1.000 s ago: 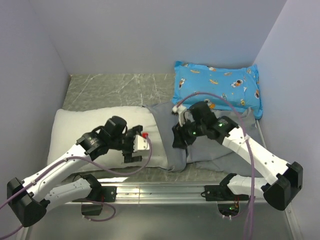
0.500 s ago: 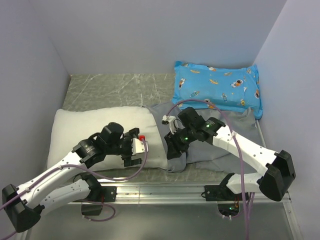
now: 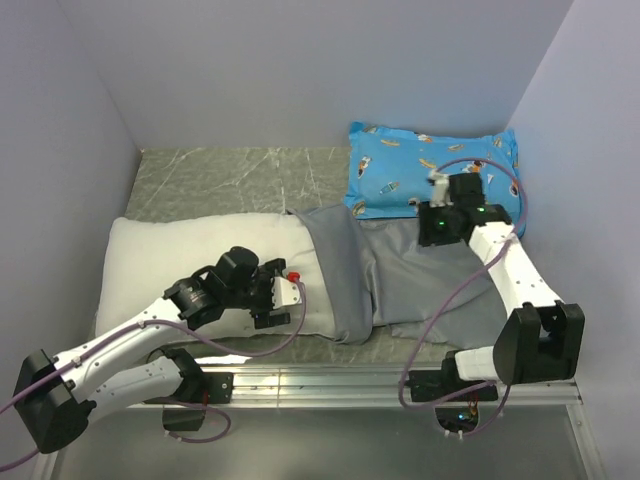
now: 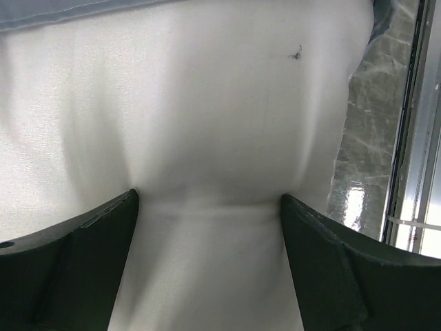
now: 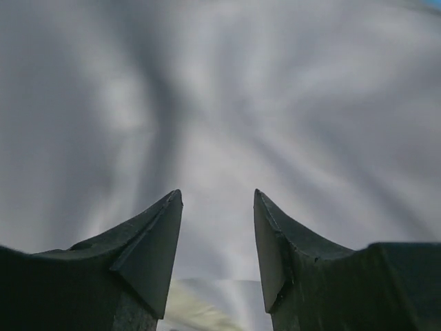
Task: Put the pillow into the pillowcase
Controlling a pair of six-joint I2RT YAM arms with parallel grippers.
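Note:
The white pillow (image 3: 170,260) lies at the left, and its right end sits inside the grey pillowcase (image 3: 420,285). My left gripper (image 3: 283,300) presses onto the pillow's near right part. In the left wrist view its open fingers (image 4: 89,234) rest against the pillow (image 4: 207,103), well below the dark speck (image 4: 298,52), with the pillowcase's edge (image 4: 41,14) showing at the top. My right gripper (image 3: 432,228) hovers over the pillowcase's far side. In the right wrist view it (image 5: 217,196) stands open above the blurred grey pillowcase (image 5: 220,83), with nothing between the fingers.
A blue cartoon-printed pillow (image 3: 430,165) lies at the back right, just behind the right gripper. Grey walls enclose the marbled table (image 3: 220,180) on three sides. A metal rail (image 3: 320,380) runs along the near edge.
The right arm moved away from the pillowcase's mouth near the middle and swung back right towards the blue pillow. The pillowcase now lies flatter. The left gripper stayed on the pillow, shifting slightly.

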